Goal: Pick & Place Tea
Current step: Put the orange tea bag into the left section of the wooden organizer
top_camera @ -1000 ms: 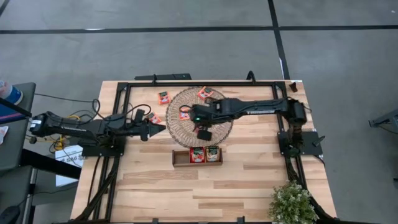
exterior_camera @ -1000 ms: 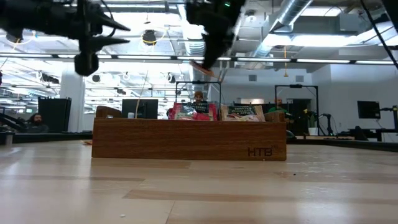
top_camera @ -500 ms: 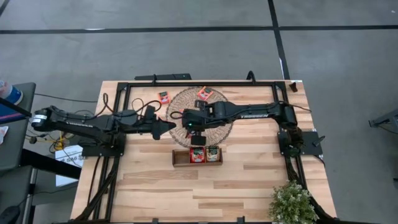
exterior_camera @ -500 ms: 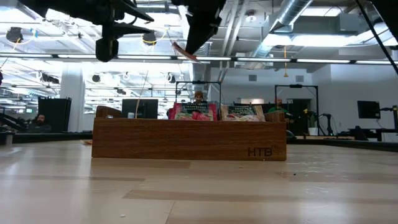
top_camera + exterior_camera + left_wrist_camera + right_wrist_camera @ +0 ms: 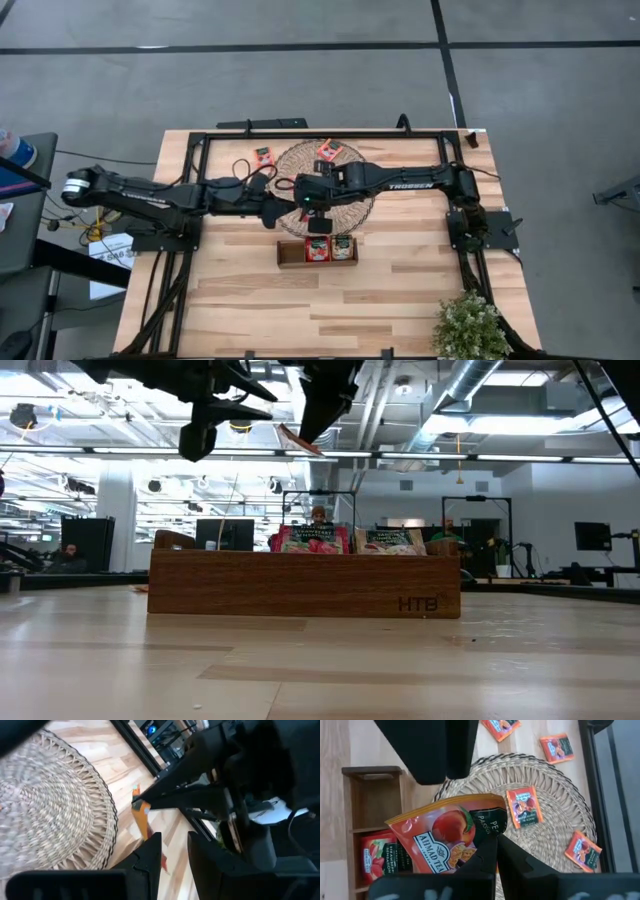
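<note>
The sachet (image 5: 452, 837), clenched in the right pincer (image 5: 492, 851), hangs above the mat's (image 5: 350, 205) near edge, just short of the tray (image 5: 288, 258). Over the last second the left pincer (image 5: 172, 851) has come in beside it, part open and empty, perhaps for a handover. The tray holds two sachets in its middle and right compartments; the left one is bare.

Hidden and cut off

In the high view the arms cover the woven mat's (image 5: 350, 205) middle; the wooden tray's (image 5: 370, 795) far end runs off the right wrist view's lower left.
</note>
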Robot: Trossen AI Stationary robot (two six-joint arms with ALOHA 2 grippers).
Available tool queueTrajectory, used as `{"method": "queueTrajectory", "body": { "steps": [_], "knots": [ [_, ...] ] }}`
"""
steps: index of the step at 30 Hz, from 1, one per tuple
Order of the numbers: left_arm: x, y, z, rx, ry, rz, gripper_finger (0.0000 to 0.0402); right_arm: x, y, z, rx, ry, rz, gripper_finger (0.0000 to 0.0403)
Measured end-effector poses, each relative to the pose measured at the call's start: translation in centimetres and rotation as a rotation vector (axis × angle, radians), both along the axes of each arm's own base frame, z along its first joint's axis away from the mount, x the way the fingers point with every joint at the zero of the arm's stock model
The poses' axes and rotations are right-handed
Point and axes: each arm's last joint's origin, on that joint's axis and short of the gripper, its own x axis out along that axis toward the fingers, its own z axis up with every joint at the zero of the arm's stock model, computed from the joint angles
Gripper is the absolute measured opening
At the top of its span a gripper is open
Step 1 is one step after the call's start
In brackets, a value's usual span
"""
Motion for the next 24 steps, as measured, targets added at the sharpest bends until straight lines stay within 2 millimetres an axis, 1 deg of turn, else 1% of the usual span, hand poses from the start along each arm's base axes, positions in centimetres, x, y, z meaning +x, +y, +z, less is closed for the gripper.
{"method": "queueTrajectory", "body": {
  "steps": [7, 13, 24],
  "knots": [
    [0.5, 0.4, 0.7, 0.035, -0.011, 0.026, 0.0086, -0.03, -0.01, -0.02, 0.0, 0.004, 0.001, 0.0],
    [0.47, 0.65, 0.57, 0.038, 0.003, 0.041, 0.0086, -0.14, -0.34, -0.08, 0.003, 0.018, -0.006, 0.0],
    [0.39, 0.91, 0.34, 0.059, 0.031, 0.072, 0.0086, -0.46, -0.3, -0.26, 0.029, 0.056, 0.005, 0.0]
  ]
}}
